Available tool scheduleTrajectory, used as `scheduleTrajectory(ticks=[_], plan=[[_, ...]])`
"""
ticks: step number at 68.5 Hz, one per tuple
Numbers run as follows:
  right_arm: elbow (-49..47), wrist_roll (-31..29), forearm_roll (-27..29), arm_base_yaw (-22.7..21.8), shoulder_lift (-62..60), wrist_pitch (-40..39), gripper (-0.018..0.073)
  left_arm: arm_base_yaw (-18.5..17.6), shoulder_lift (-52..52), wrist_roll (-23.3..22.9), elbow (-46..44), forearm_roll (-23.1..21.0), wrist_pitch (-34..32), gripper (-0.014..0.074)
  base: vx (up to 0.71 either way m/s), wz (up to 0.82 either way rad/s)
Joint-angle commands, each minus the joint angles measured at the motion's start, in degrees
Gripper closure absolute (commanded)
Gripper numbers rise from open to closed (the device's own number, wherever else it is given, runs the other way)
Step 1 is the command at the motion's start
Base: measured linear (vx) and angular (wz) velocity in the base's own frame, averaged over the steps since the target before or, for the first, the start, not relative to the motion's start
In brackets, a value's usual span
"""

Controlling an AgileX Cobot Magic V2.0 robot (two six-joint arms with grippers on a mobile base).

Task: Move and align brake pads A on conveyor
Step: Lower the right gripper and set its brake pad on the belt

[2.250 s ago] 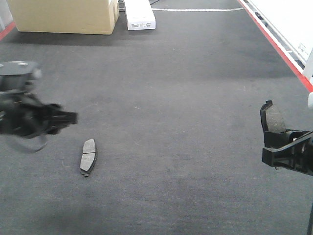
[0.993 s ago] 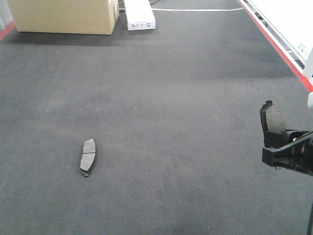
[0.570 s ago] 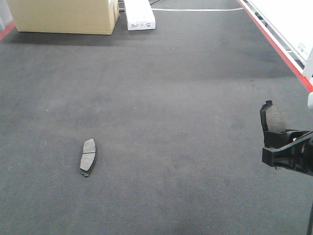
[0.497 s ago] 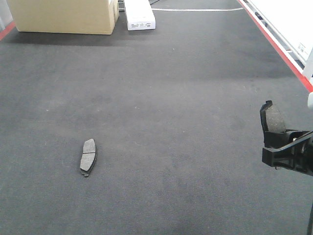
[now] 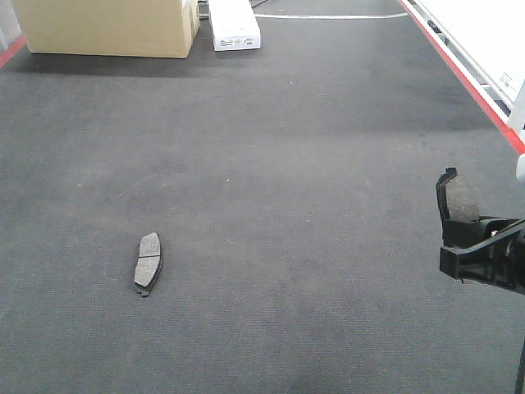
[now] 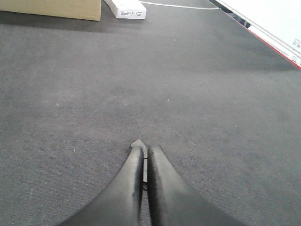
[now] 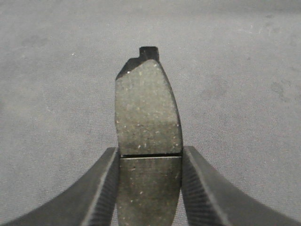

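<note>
Right gripper [image 7: 150, 151] clamps brake pad [image 7: 148, 108] edgewise above conveyor [image 5: 287, 164], probably for lining up with laid pad [image 5: 148, 262]; left gripper [image 6: 143, 151] closed, empty.

Left pincer [image 6: 143, 150]: closed tight, empty. Right pincer [image 7: 149, 154]: clamped on brake pad [image 7: 148, 108], side edges.
</note>
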Motion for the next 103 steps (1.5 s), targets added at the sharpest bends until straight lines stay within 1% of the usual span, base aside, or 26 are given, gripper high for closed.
scheduleTrajectory(ticks=[1, 13, 25, 40, 52, 67, 81, 103], plan=[[-2.0, -0.2, -0.1, -0.2, -0.2, -5.3, 0.0463, -0.2, 0.3, -0.1, -1.5, 0.2, -4.3, 0.0603, 0.0, 0.0], [-5.4, 0.1, 2.9, -0.2, 5.9, -2.2, 0.0463, -0.2, 0.3, -0.1, -1.5, 0.2, -4.3, 0.0603, 0.0, 0.0], [-10.3, 0.1, 2.9, -0.2, 16.1, -0.5, 0.0463, -0.2, 0.3, -0.1, -1.5, 0.2, -4.3, 0.0603, 0.0, 0.0], [-17.3, 0.1, 2.9, -0.2, 28.6, -0.3, 0.0461, -0.2, 0.3, -0.1, -1.5, 0.2, -4.3, 0.0603, 0.0, 0.0], [-23.7, -0.3, 2.8, -0.1, 38.9, 2.5, 0.0459, -0.2, 0.3, -0.1, -1.5, 0.2, -4.3, 0.0603, 0.0, 0.0], [-30.5, -0.3, 2.6, -0.1, 48.7, 3.5, 0.0458, -0.2, 0.3, -0.1, -1.5, 0.2, -4.3, 0.0603, 0.0, 0.0], [-33.9, -0.3, 2.6, -0.1, 54.4, 4.1, 0.0454, -0.2, 0.3, -0.1, -1.5, 0.2, -4.3, 0.0603, 0.0, 0.0], [-34.1, -0.3, 2.6, -0.1, 58.0, 4.3, 0.0442, -0.2, 0.3, -0.1, -1.5, 0.2, -4.3, 0.0603, 0.0, 0.0]])
